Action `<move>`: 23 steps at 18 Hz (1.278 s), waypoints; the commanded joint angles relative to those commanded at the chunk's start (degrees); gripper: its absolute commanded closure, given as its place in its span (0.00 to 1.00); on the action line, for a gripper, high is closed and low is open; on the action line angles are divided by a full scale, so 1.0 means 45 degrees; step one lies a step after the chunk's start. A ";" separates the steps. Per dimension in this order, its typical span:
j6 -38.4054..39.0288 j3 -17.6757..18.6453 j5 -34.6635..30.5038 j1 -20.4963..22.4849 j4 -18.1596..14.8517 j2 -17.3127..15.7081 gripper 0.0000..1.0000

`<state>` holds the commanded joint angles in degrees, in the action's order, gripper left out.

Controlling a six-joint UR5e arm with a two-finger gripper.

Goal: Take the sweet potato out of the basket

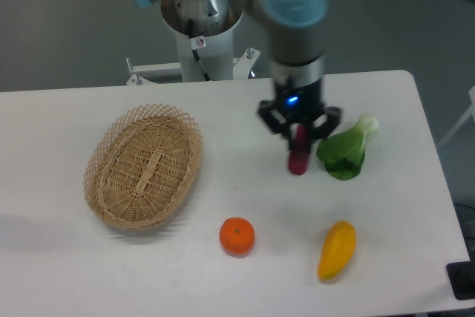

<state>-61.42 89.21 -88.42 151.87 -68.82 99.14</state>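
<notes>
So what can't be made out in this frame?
- Top of the sweet potato: hidden inside the gripper, fixed camera.
- Whether the sweet potato's tip touches the table or hangs above it: one high view cannot tell.
- Arm's upper links: cut off by the top edge.

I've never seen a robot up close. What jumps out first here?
The gripper hangs mid-table, shut on a dark reddish sweet potato pointing downward, just left of a leafy bok choy. At the left lies an oval wicker basket, with an orange and a yellow fruit nearer the front edge.
</notes>
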 joint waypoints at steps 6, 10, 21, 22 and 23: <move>-0.0610 -0.0156 0.0020 0.0256 -0.0020 0.0020 0.75; -0.0590 -0.0137 0.0000 0.0217 -0.0020 0.0000 0.75; -0.0571 -0.0156 -0.0019 0.0178 -0.0020 0.0000 0.75; -0.0571 -0.0176 -0.0020 0.0158 0.0000 0.0000 0.75; -0.0551 -0.0176 -0.0039 0.0158 0.0000 0.0000 0.75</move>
<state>-63.90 88.42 -88.59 152.58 -68.82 99.14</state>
